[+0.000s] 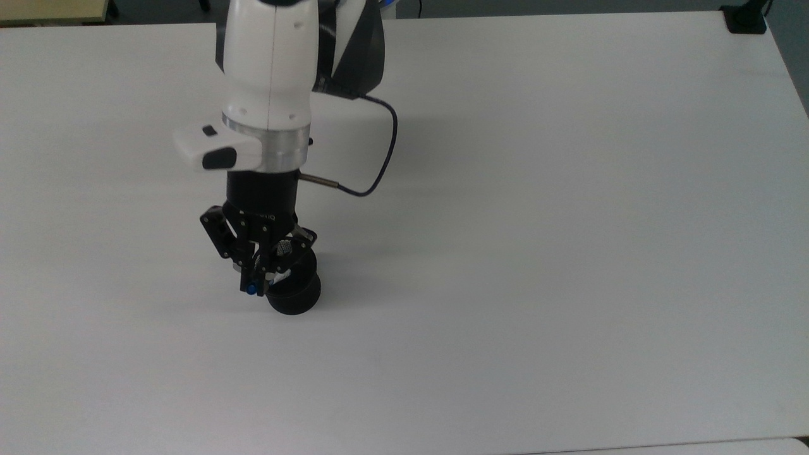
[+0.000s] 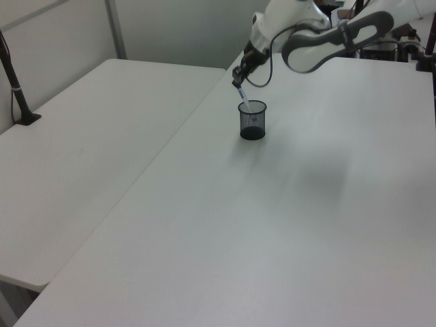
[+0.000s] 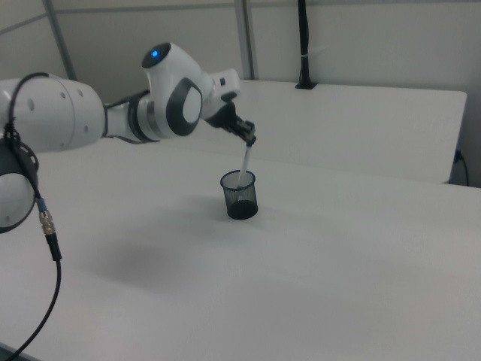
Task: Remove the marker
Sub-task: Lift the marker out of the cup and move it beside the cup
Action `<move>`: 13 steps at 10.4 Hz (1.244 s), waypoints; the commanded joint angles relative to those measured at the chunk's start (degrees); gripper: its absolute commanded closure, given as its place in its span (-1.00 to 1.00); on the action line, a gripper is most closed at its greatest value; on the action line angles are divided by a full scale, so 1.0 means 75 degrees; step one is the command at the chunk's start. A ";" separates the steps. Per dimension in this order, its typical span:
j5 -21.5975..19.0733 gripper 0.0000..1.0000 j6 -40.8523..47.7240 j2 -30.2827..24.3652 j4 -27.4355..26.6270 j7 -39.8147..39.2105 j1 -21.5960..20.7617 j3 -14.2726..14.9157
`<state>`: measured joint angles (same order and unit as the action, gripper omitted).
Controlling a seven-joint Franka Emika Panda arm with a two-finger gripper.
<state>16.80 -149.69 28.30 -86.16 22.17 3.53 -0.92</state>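
White and dark grey, the arm [image 3: 161, 98] reaches out over the counter [image 1: 569, 221] and bends down at the wrist, so that we see its gripper [image 3: 249, 138] hanging just above the black mesh cup [image 3: 240, 195], a thin cable [image 1: 373, 158] looping off beside the wrist. We find the fingers [image 1: 248, 268] pressed together on the blue top end of the marker [image 3: 244, 161], whose white barrel slants down with its lower end inside the cup's rim. We can make out pale lettering on the black gripper body just above the cup in the top view, but we cannot read it.
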 commanded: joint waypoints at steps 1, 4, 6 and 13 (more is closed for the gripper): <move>0.0151 0.72 0.0048 -0.0830 -0.0242 0.0056 -0.0037 0.0076; -0.0013 0.72 0.0924 -0.1136 -0.0219 0.0067 -0.0200 -0.0053; -0.0224 0.72 0.1662 -0.1125 -0.0219 0.0055 -0.0260 -0.0379; -0.0423 0.70 0.2544 -0.0283 -0.0336 0.0125 -0.1255 -0.0510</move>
<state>14.44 -131.71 23.46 -88.54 22.20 -3.79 -5.72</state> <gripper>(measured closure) 0.828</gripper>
